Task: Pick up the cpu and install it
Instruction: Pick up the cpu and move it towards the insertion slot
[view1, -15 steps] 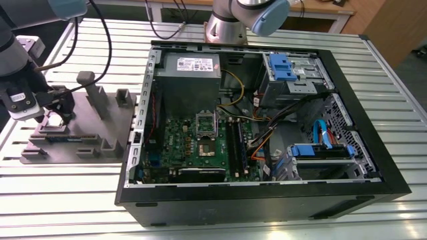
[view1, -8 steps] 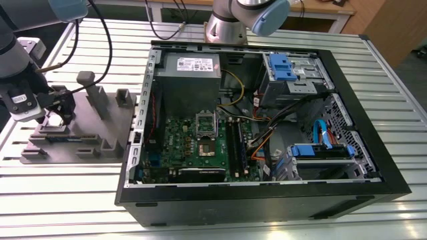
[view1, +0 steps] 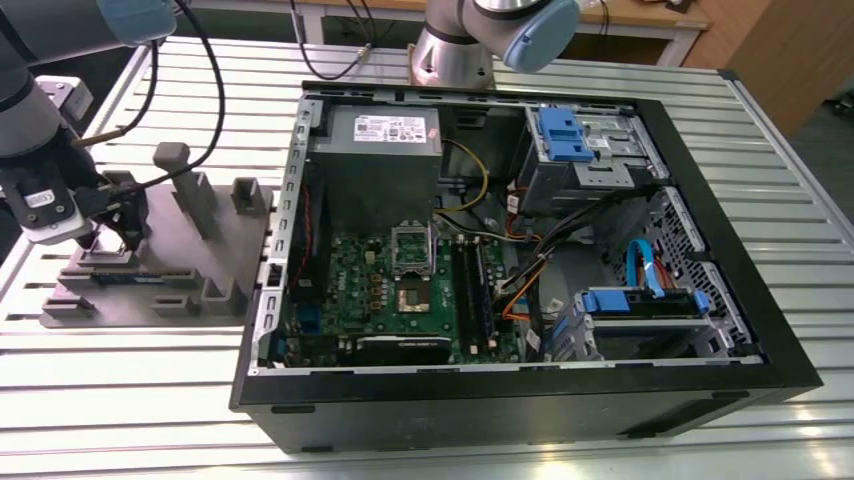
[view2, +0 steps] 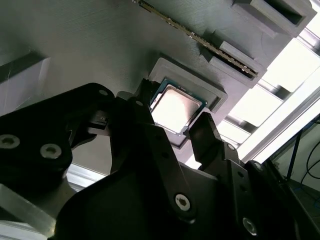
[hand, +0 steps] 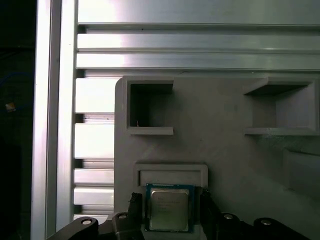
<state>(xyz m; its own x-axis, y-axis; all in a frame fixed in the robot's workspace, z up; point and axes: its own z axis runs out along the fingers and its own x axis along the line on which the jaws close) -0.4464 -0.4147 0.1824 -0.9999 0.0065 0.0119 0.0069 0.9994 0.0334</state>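
1. Here's the cpu (hand: 169, 209), flat in its shallow pocket near one edge of the grey tray (hand: 225, 140), shiny metal lid facing up.
2. It's square, so there's no real long axis. In both wrist views its edges run parallel with the pocket walls, with no tilt or skew that I can make out.
3. The tool (hand: 169, 202) is right down over it. The jaws are spread, one black finger (hand: 136, 204) on each side of the chip. A sliver of grey shows between finger and chip edge in the first wrist view, so I'd call it open, not yet gripping.
4. In the second wrist view the cpu (view2: 177, 107) sits framed between the two fingers (view2: 204, 131), well centred.
5. The step in hand looks like the grasp. To do it well, close evenly on the two opposite edges, keep the chip level, and use light pressure so it doesn't cock in the pocket.
6. Wider out, the tray (view1: 200, 290) lies on the slotted bench (view1: 134, 400) at the exterior view's left. The open computer case (view1: 747, 300) is beside it, and the motherboard socket (view1: 414, 270) is well apart from the tool (view1: 114, 235).
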